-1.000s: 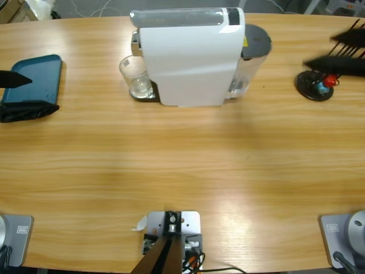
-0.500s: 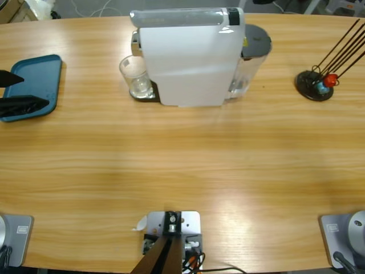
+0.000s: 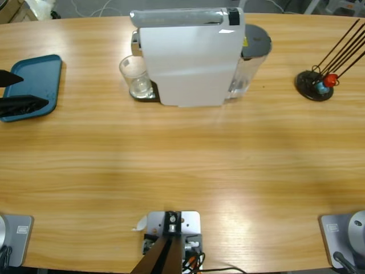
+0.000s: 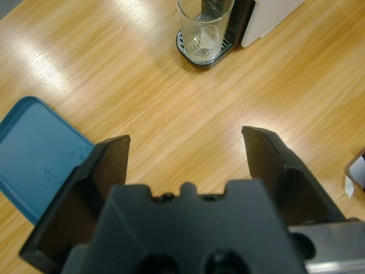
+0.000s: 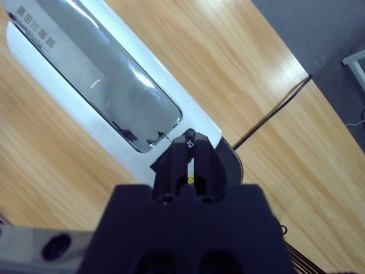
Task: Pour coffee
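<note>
One white coffee machine (image 3: 191, 57) stands at the far middle of the wooden table (image 3: 182, 165), and everything else is placed from it. One clear glass (image 3: 134, 77), with no coffee visible in it, sits upright on the machine's dark drip tray at its left end, under the spout side; the left wrist view shows the same glass (image 4: 204, 25) on the grated tray. At the machine's right end is its grey-lidded water tank (image 3: 255, 48). A line of small printed characters runs along the machine's glossy top (image 5: 25, 28) in the right wrist view, too small to read.

Well to the machine's left lies one blue tray (image 3: 34, 85), bare of objects. Well to its right stands one black round holder (image 3: 315, 85) with thin dark rods leaning out and a small red and blue piece at its base.

The left gripper (image 4: 185, 154) hovers over bare wood between tray and glass, jaws spread wide, grasping nothing. The right gripper (image 5: 191, 154) hangs out of the high view, jaws pressed together, empty.
</note>
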You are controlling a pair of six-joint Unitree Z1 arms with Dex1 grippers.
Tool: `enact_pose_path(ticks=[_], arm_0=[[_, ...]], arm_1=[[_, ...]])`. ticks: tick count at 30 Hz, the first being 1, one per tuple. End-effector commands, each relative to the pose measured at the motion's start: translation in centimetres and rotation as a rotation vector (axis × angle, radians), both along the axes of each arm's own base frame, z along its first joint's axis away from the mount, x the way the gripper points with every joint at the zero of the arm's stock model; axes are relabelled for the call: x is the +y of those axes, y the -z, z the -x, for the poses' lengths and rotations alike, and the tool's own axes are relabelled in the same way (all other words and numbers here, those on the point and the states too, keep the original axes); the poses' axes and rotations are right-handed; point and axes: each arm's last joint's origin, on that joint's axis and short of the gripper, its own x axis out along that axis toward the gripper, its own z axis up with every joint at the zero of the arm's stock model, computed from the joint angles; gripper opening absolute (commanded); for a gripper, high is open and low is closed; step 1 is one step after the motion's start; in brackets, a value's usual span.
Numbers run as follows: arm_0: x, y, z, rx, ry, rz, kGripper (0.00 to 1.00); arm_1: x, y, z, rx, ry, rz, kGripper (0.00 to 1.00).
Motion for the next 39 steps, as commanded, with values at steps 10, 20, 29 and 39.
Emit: enact_pose_path(ticks=[10,20,29,39], arm_0=[[0.2,0.9,0.1,0.027,-0.011,-0.031,0.849],[0.2,0.9,0.0,0.031,-0.011,-0.034,0.849],[0.1,1.0,-0.1,0.035,-0.011,-0.037,0.850],[0.1,1.0,0.0,0.039,-0.008,-0.039,0.850]], arm_1=[[0.9,3.3,-0.8,0.036,0.022,0.129,0.000],[2.2,4.7,0.0,0.072,-0.012,0.145,0.000],[2.0,6.0,0.2,0.090,-0.014,0.157,0.000],[1.0,7.4,1.4,0.110,-0.004,0.161,0.000]])
